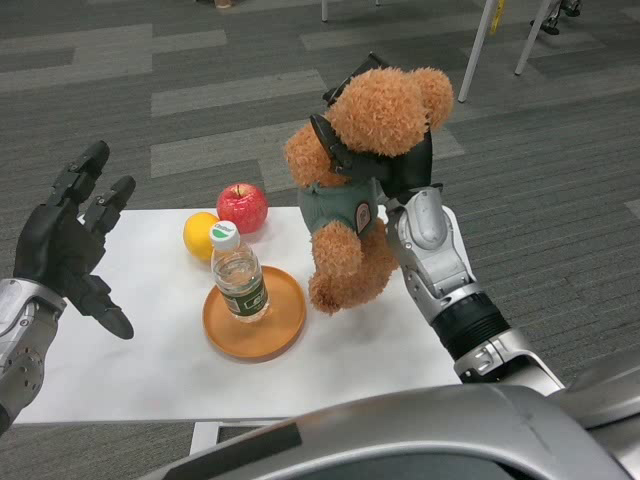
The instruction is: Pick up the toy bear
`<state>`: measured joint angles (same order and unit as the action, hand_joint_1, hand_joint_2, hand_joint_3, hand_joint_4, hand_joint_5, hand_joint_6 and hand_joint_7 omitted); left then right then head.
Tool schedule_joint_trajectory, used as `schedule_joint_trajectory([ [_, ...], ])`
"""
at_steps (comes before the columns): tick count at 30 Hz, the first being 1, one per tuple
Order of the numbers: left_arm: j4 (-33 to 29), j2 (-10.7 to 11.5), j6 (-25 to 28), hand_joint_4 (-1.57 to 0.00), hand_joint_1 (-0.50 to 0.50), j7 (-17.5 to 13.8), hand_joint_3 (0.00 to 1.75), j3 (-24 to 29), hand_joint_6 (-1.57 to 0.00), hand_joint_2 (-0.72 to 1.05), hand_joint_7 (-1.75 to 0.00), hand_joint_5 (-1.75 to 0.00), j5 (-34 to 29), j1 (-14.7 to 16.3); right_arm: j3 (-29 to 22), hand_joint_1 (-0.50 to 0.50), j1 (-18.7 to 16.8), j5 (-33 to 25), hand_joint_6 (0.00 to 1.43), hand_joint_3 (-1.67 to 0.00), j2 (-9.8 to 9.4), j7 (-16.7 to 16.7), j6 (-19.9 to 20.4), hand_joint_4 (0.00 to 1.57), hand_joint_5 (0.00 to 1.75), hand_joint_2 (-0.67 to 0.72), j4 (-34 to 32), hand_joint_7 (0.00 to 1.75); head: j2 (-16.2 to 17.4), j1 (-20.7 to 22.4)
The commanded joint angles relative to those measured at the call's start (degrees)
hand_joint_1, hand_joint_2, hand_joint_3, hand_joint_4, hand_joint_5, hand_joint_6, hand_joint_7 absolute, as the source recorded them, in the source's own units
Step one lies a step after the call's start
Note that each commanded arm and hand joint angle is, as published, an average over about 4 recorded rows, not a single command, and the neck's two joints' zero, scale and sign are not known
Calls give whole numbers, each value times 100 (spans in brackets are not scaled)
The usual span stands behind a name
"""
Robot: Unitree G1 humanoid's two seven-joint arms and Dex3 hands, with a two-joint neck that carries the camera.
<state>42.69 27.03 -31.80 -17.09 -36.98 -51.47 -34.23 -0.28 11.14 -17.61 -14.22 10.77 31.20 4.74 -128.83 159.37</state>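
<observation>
The toy bear (358, 190) is brown and fluffy with a grey-green vest, and it hangs lifted above the white table (150, 340). My right hand (378, 150) grips it around the head and neck, black fingers wrapped across its face side and behind its head. The bear's feet dangle just above the table's right part, beside the orange plate. My left hand (70, 240) is raised at the left edge of the table, fingers spread, holding nothing.
An orange plate (255, 315) carries a small water bottle (238, 272) with a white cap. Behind it lie an orange (198, 235) and a red apple (242, 207). Grey carpet surrounds the table; white furniture legs (480, 45) stand at the far right.
</observation>
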Motion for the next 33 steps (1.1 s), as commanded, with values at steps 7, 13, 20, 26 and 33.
schedule_joint_trajectory([
  [7, -74, -15, -32, 0, -48, 4, 9, 205, 0, -64, -14, -31, 119, 141, 54, -44, -186, -113, 77, -87, -6, 422, 286, 17, 155, -60, -439, 154, -30, 116],
  [13, -112, -29, -34, 0, -48, 4, 9, 284, 0, -61, -14, -31, 174, 156, 98, -46, -252, -126, 79, -87, -13, 444, 290, 17, 155, -60, -522, 154, -27, 144],
  [20, -244, -51, -30, 0, -48, 4, 4, 484, 0, -64, -14, -31, 302, 204, 201, -45, -279, -129, 80, -87, -24, 444, 290, 17, 155, -60, -610, 154, -55, 230],
  [26, -373, -68, -43, 0, -48, 17, 9, 710, 0, -64, -14, -31, 427, 253, 309, -46, -296, -129, 80, -87, -28, 444, 286, 17, 155, -60, -738, 154, -109, 295],
  [33, -485, -101, -67, 0, -48, 30, 9, 908, 0, -64, -14, -31, 537, 299, 384, -46, -296, -137, 80, -87, -28, 444, 286, 17, 155, -60, -764, 154, -137, 322],
])
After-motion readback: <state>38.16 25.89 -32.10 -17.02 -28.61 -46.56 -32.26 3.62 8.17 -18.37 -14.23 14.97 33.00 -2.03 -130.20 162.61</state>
